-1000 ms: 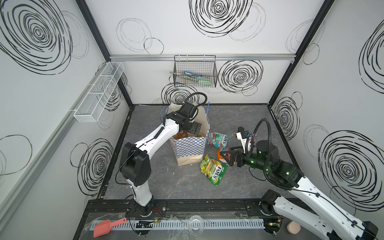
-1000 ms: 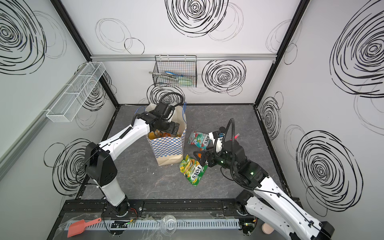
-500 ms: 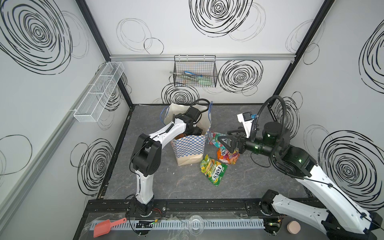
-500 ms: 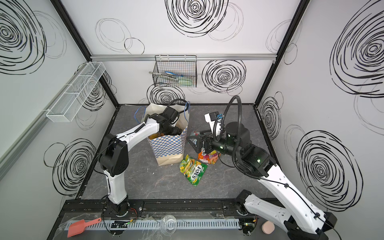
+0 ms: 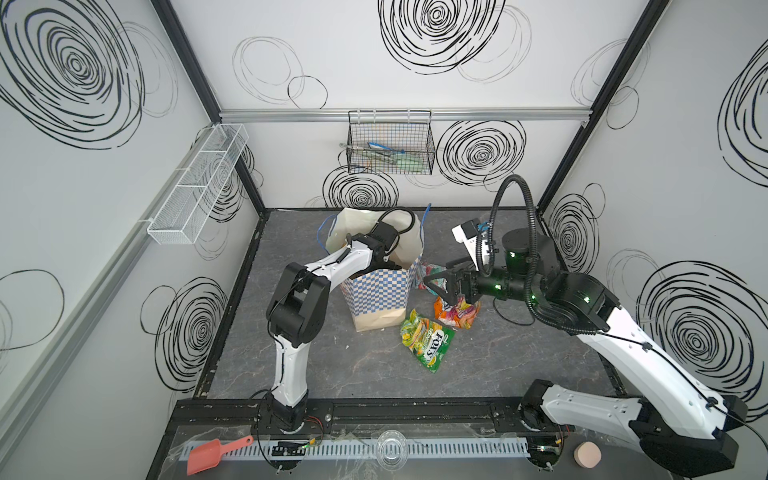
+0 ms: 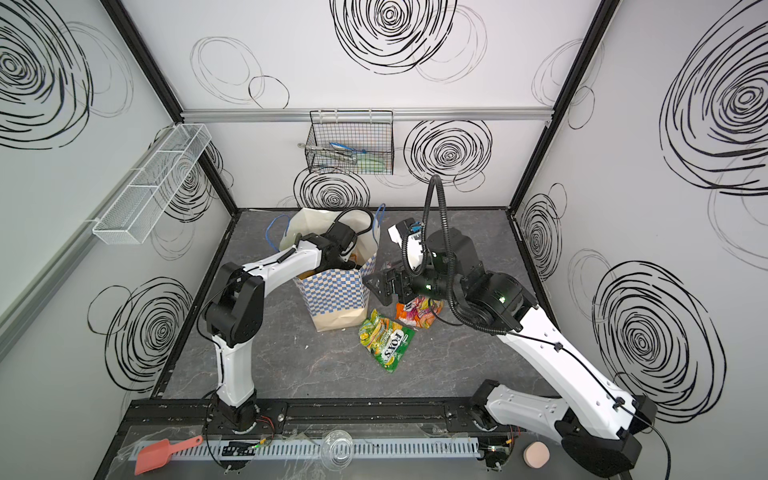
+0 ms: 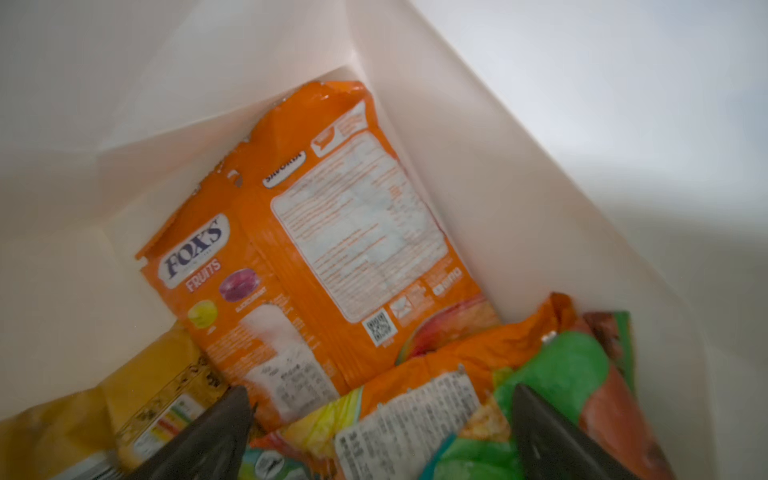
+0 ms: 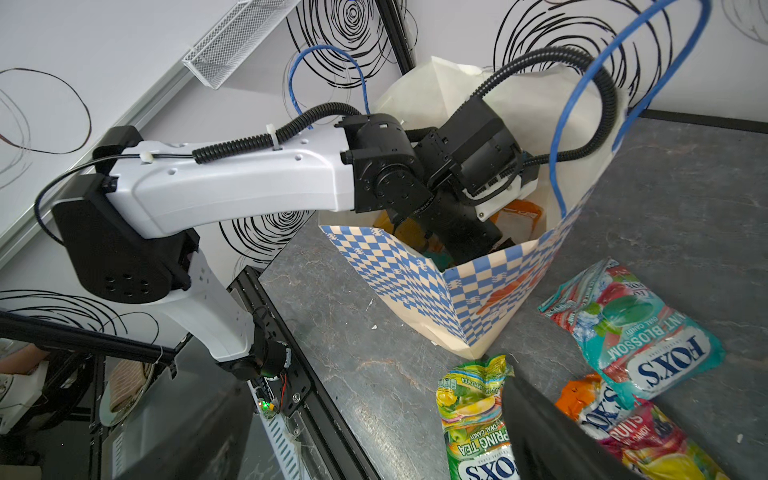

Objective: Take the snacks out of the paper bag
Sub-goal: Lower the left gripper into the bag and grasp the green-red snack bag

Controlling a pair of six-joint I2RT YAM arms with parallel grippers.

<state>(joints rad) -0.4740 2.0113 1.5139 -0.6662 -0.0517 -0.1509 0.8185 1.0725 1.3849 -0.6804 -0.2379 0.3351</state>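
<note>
The paper bag (image 5: 376,291) (image 6: 334,297) (image 8: 453,286) stands upright at mid table, checkered band below, blue cord handles up. My left gripper (image 7: 380,399) is down inside it and open, its fingertips over an orange-and-green packet (image 7: 415,399). An orange FOX'S Fruits packet (image 7: 332,249) and a yellow packet (image 7: 124,395) lie beside it; in both top views the bag hides these fingers. Outside lie three snacks: a green packet (image 5: 426,338) (image 6: 384,338) (image 8: 473,415), an orange-pink packet (image 5: 457,311) (image 6: 419,311) and a teal packet (image 8: 636,332). My right gripper (image 5: 438,286) (image 6: 376,286) hovers open and empty just right of the bag.
A black wire basket (image 5: 390,149) hangs on the back wall and a white mesh shelf (image 5: 195,187) on the left wall. Along the front rail lie a red scoop (image 5: 208,453), a clear cup (image 5: 388,446) and a pink disc (image 5: 587,454).
My right gripper has risen off the orange-pink packet, left it on the table, and swung towards the bag. The left arm has folded in closer, its gripper staying inside the bag.
</note>
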